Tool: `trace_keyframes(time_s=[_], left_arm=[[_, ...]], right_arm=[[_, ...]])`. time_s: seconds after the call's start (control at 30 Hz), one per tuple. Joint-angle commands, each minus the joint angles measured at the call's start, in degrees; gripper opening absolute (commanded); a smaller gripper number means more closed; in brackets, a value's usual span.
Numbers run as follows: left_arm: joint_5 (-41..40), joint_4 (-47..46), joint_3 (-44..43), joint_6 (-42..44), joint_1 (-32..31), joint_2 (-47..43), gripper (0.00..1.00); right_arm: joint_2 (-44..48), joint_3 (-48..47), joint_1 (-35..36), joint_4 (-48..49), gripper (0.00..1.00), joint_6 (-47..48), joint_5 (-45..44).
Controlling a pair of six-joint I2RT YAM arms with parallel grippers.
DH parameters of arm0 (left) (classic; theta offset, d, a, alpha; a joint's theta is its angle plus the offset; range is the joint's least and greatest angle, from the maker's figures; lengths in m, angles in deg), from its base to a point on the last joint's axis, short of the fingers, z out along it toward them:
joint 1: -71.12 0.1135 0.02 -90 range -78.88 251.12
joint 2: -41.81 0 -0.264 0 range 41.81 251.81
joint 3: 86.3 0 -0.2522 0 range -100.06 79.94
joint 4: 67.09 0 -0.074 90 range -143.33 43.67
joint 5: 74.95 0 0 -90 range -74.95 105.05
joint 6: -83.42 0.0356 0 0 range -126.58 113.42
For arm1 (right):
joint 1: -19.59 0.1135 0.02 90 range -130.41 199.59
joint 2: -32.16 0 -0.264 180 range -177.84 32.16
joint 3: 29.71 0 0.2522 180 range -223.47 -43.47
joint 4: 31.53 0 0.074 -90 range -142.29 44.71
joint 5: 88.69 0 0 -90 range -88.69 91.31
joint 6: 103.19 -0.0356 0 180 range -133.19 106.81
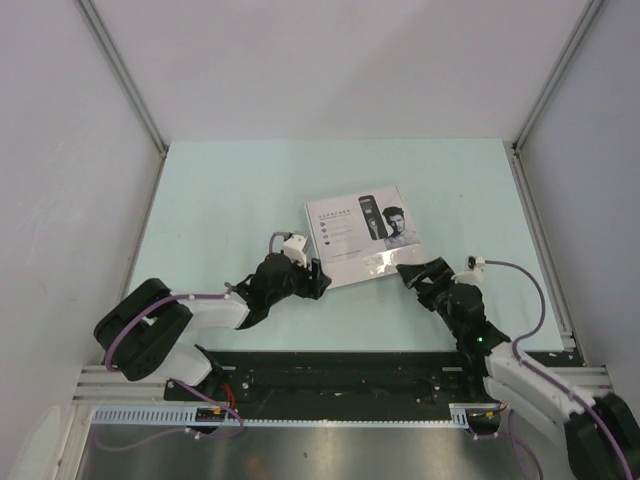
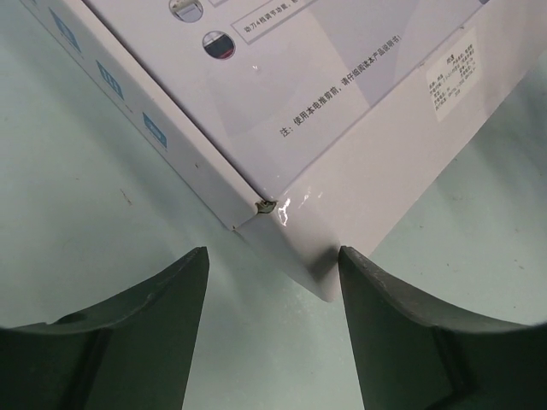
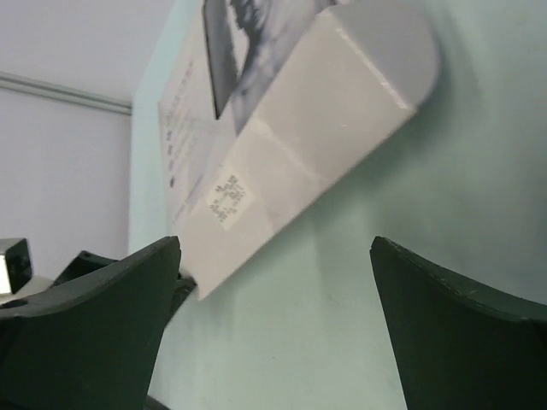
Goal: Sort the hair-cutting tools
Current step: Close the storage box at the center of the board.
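Observation:
A flat white box [image 1: 362, 235] with a printed lid lies shut near the middle of the table; the hair-cutting tools are hidden from every view. My left gripper [image 1: 318, 281] is open just off the box's near left corner. In the left wrist view that box corner [image 2: 295, 248] pokes between the two fingers of the left gripper [image 2: 273, 260] without touching them. My right gripper [image 1: 412, 272] stands wide open at the near right corner. In the right wrist view the box [image 3: 291, 162] lies ahead of the right gripper [image 3: 275, 248], with nothing between the fingers.
The pale green table [image 1: 230, 190] is enclosed by grey walls on the left, right and back. A black rail [image 1: 330, 375] with the arm bases runs along the near edge.

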Motion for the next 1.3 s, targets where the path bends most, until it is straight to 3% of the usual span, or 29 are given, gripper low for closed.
trace_keyframes(time_s=[0.0, 0.07, 0.2, 0.37, 0.5, 0.67, 0.9, 0.97, 1.1, 1.27], left_arm=[[-1.97, -1.02, -1.67, 0.93, -0.41, 0.38, 0.68], [-2.14, -0.93, -1.59, 0.84, -0.41, 0.55, 0.68], [-2.76, -1.02, -1.41, 0.49, -0.41, 0.47, 0.67], [-3.99, -0.93, -1.06, -0.39, -0.33, 0.47, 0.66], [-4.25, -0.84, -1.14, -0.74, -0.41, 0.55, 0.66], [-4.60, -0.84, -1.67, -0.30, -0.33, 0.73, 0.66], [-4.43, -0.58, -1.15, -0.57, 0.20, -2.43, 0.67], [-3.90, -0.58, -0.80, -0.83, 0.46, -4.53, 0.71], [-4.42, -0.49, -0.44, -1.71, 1.87, -8.32, 0.94], [-9.17, 1.09, 0.00, -7.15, 7.13, -10.87, 0.99]], right_arm=[[19.98, -3.40, 0.08, -37.24, 1.00, 4.32, -8.69], [23.99, -4.81, -0.71, -45.78, 0.98, 5.28, -11.42], [20.77, -8.32, -5.80, -47.66, 0.90, 7.48, -9.59], [6.96, -12.80, -10.99, -38.26, 0.77, 11.08, -7.20], [3.62, -15.62, -13.36, -33.95, 0.76, 12.76, -10.63], [-0.77, -17.64, -17.58, -27.19, 0.73, 14.34, -8.35], [-18.34, -21.95, -24.00, -16.81, 0.69, 16.63, 0.44], [-24.66, -23.70, -24.71, -11.27, 0.65, 17.85, 3.51], [-36.97, -28.81, -26.99, -7.77, 0.59, 19.09, 11.04], [-45.95, -31.09, -27.70, -3.62, 0.48, 19.96, 18.62]])
